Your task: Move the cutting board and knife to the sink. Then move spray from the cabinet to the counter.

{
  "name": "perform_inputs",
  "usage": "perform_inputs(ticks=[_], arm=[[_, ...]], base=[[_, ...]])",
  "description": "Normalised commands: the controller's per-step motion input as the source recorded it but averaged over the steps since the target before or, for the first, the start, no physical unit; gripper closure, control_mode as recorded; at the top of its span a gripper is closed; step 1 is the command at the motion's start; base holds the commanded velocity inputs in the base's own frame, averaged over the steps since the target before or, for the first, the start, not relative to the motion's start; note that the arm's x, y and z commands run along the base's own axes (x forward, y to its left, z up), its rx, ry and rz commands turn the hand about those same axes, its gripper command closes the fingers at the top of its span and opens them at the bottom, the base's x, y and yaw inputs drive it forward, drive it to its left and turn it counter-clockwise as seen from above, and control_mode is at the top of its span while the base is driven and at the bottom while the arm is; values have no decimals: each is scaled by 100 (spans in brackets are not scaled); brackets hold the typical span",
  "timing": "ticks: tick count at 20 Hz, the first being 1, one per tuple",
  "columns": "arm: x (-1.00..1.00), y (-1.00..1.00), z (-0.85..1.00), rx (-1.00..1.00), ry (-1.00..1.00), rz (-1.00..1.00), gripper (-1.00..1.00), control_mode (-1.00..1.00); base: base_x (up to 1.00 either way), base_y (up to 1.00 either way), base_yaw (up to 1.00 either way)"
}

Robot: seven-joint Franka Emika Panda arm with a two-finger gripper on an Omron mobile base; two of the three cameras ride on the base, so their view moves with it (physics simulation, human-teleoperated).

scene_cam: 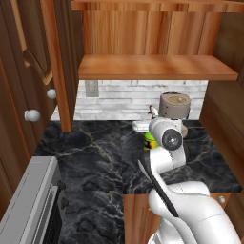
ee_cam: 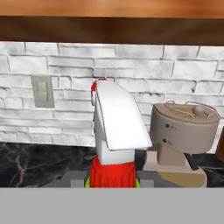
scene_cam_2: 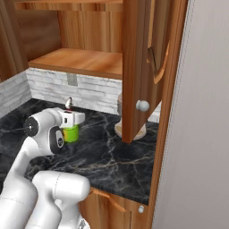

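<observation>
End effector point(scene_cam_2: 71, 123) clamped on spray point(scene_cam_2: 70, 133), bottle upright, low over tabletop point(scene_cam: 95, 157) below open cabinet point(scene_cam: 157, 66). Held vertical probably for stable set-down. Clear of coffee machine point(ee_cam: 183, 131) just beside. Release not yet done.

Between my fingers the spray point(ee_cam: 114, 131) looks like smooth plastic: a matt white trigger head, a red collar under it, and a glossy bright green body point(scene_cam_2: 70, 133). Beneath the bottle the counter point(scene_cam: 95, 157) is polished black marble with pale grey and golden veins. Behind the bottle the wall point(ee_cam: 52, 65) is rough-faced whitish stone brick, with a smooth pale plastic switch plate point(ee_cam: 42, 91) set into it. Above the bottle the cabinet point(scene_cam: 157, 66) is reddish-brown wood with visible plank grain and a soft sheen; its knobs point(scene_cam: 32, 115) are glossy white.
</observation>
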Motion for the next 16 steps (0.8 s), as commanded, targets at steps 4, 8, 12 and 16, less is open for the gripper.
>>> perform_inputs(ticks=[4, 8, 12, 16], arm=[[37, 0, -28, 0, 0, 0, 100, -100], [27, 0, -27, 0, 7, 0, 100, -100], [7, 0, -27, 0, 0, 0, 100, -100], [4, 0, -35, 0, -3, 0, 100, -100]], base=[[0, 0, 0], [0, 0, 0], [0, 0, 0], [0, 0, 0]])
